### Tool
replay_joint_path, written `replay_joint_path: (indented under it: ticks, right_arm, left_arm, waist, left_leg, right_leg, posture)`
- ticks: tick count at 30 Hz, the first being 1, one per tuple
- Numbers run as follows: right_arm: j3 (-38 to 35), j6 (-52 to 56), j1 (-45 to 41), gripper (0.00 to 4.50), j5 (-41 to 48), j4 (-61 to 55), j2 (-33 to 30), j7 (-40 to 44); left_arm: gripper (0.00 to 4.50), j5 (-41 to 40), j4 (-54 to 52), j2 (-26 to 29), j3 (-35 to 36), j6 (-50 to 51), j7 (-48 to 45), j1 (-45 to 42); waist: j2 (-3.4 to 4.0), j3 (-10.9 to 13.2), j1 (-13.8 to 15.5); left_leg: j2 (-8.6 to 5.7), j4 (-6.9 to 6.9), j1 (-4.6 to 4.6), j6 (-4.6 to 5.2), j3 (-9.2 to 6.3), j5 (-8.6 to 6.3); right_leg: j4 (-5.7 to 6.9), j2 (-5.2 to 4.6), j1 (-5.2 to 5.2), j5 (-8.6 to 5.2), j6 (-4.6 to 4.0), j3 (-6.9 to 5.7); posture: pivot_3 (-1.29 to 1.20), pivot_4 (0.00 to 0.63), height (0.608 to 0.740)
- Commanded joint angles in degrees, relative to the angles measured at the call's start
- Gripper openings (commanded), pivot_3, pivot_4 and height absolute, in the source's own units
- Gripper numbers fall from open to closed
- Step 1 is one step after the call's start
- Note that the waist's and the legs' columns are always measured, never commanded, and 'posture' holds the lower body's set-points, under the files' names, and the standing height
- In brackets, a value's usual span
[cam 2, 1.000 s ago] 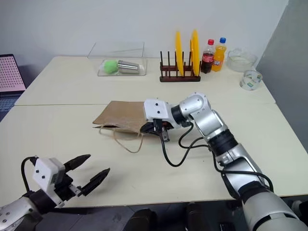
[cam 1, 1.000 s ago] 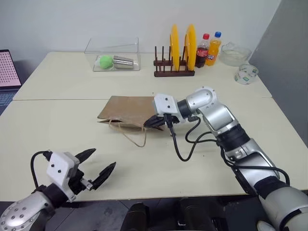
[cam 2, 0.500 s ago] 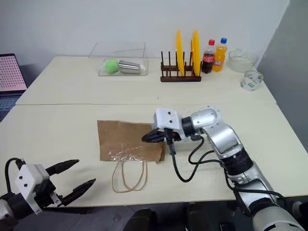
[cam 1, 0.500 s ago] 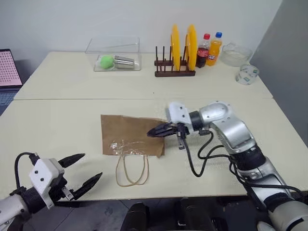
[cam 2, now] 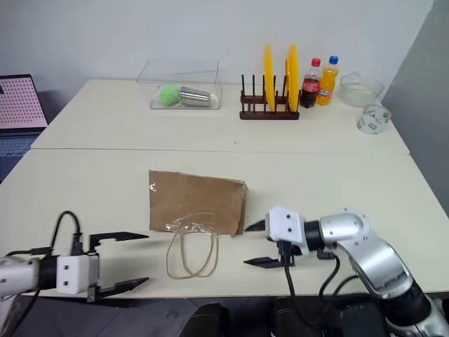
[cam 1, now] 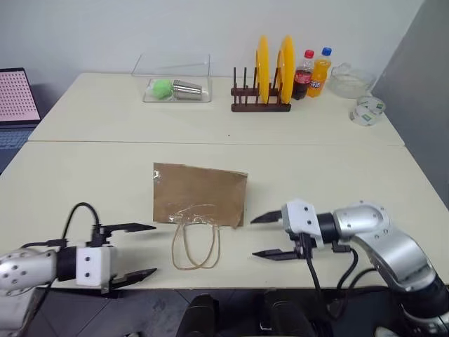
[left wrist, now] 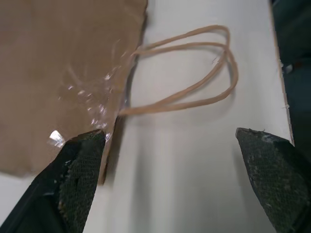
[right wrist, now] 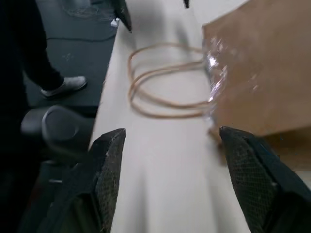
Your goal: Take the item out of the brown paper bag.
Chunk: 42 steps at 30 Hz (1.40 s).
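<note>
On the near half of the desk (cam 1: 84, 175), the brown paper bag (cam 1: 200, 194) lies flat, mouth toward 6 o'clock, its two tan cord handles (cam 1: 196, 244) looped out almost to the near edge. Something clear and crinkly, looks like plastic film (left wrist: 92, 92), shows at the mouth; cannot tell what the item is. Left tool (cam 1: 125, 253) hangs at 8 o'clock of the bag, fingers spread wide, empty, aimed across at the handles. Right tool (cam 1: 268, 236) at 4 o'clock, just beside the bag's near right corner, fingers also apart, gripping nothing. Bag is thin creased kraft paper: light, floppy, will slide on the smooth desk and crumple or tear if squeezed hard. Handles are limp cord, easy to snag, but pulling them drags the whole bag. Best guess: pin or pinch one side of the mouth edge with one tool, take the film at the opening with the other; film likely slippery and soft. Desk is pale cream laminate, two tops butted together with a seam running 9 to 3 behind the bag. Far side at 12: clear plastic box (cam 1: 172, 78) with green ball (cam 1: 162, 87) and metal cup (cam 1: 188, 88), wooden dish rack (cam 1: 261, 107) with two yellow plates (cam 1: 274, 67), two soda bottles (cam 1: 312, 73), glass bowl (cam 1: 348, 79), tape roll (cam 1: 367, 111). Plain white wall; laptop screen (cam 1: 17, 95) at 10.
</note>
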Motion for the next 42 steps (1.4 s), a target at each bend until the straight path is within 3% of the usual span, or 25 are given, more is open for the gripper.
replay_joint_path:
  ticks: [1,10,11,13,17,25,28,32,39,42]
  right_arm:
    - [-0.6,1.2,0.3,3.11,0.6,-3.7,-0.5,-2.9]
    - [-1.5,3.7,0.0,3.11,2.4,-4.6,-1.8,-5.2]
    - [-1.6,3.8,0.0,3.14,2.6,-4.6,-2.1,-5.2]
    - [-1.5,3.6,-0.4,3.15,2.8,-4.2,-2.7,-5.0]
    - [-0.6,2.3,-1.5,3.15,2.7,-3.4,-3.5,-4.5]
    - [2.4,-1.8,-3.2,3.15,1.8,-2.2,-6.0,-0.8]
    - [3.5,-3.2,-4.3,3.15,1.4,-1.3,-5.7,0.0]
    - [4.2,-3.9,-5.0,3.15,1.3,-0.4,-5.8,0.4]
    - [5.0,-3.7,-5.1,3.15,1.2,-0.3,-5.3,0.0]
    - [5.3,-3.7,-5.4,3.15,1.1,-0.4,-5.3,-0.1]
  left_arm:
    - [4.5,1.8,4.2,-0.2,-4.4,-5.5,-0.2,-4.1]
    - [4.5,3.2,10.2,-1.9,-13.4,-9.0,1.7,-11.8]
    - [4.32,2.9,10.3,-2.0,-13.9,-8.8,1.8,-12.0]
    - [3.91,2.5,9.8,-2.3,-14.9,-8.0,2.2,-12.4]
    - [2.63,-0.4,5.4,-3.0,-15.8,-1.7,3.7,-12.9]
    - [0.04,-11.1,-12.2,-1.8,-15.1,26.9,8.7,-17.6]
    - [0.04,-16.5,-18.0,0.6,-14.7,39.0,8.7,-18.8]
    - [0.04,-18.4,-21.9,5.5,-13.5,44.4,4.3,-14.8]
    - [0.04,-13.7,-18.3,6.4,-12.7,39.3,0.6,-8.0]
    - [0.6,-10.4,-15.2,5.3,-13.0,33.9,0.2,-7.2]
  waist:
    - [-0.02,0.0,-0.3]
    - [-0.02,0.0,-0.1]
    - [-0.02,0.0,-0.1]
    - [-0.02,0.0,-0.2]
    - [-0.03,0.0,-0.2]
    - [-0.04,0.0,-0.2]
    - [-0.04,0.0,-0.4]
    - [-0.03,0.0,-0.7]
    - [-0.02,0.0,-0.6]
    - [-0.02,0.0,-0.5]
  left_leg:
    - [0.01,0.0,0.02,0.0,0.05,0.0]
    - [0.0,-0.01,0.0,0.0,0.02,0.0]
    - [0.0,0.0,0.01,0.0,0.02,0.0]
    - [0.0,0.0,0.02,0.0,0.02,0.0]
    - [0.0,0.0,0.01,0.0,0.01,0.0]
    - [-0.01,0.04,-0.01,0.0,-0.06,0.0]
    - [0.0,0.04,0.0,0.0,-0.06,0.0]
    - [0.06,0.03,0.04,0.0,-0.06,0.0]
    - [0.11,0.02,0.06,0.0,-0.08,0.0]
    - [0.11,0.02,0.06,0.0,-0.07,0.0]
  right_leg:
    - [0.0,0.01,0.0,0.03,0.05,0.05]
    - [-0.03,0.02,0.02,0.04,0.08,0.01]
    - [-0.03,0.02,0.02,0.04,0.08,0.02]
    - [-0.03,0.02,0.03,0.04,0.08,0.02]
    - [-0.03,0.03,0.03,0.04,0.08,0.0]
    - [-0.03,0.06,0.06,0.04,0.11,-0.01]
    - [-0.02,0.1,0.06,0.04,0.11,0.01]
    - [0.0,0.22,0.06,0.03,0.11,0.09]
    - [-0.01,0.28,0.06,0.01,0.07,0.11]
    - [-0.01,0.28,0.06,0.01,0.07,0.12]
  posture:
    - [0.0,0.15,0.74]
    - [0.0,0.15,0.74]
    - [0.0,0.15,0.74]
    - [0.0,0.15,0.74]
    - [0.0,0.15,0.74]
    - [0.0,0.15,0.74]
    - [0.0,0.15,0.74]
    - [0.0,0.15,0.74]
    - [0.0,0.15,0.74]
    - [0.0,0.15,0.74]
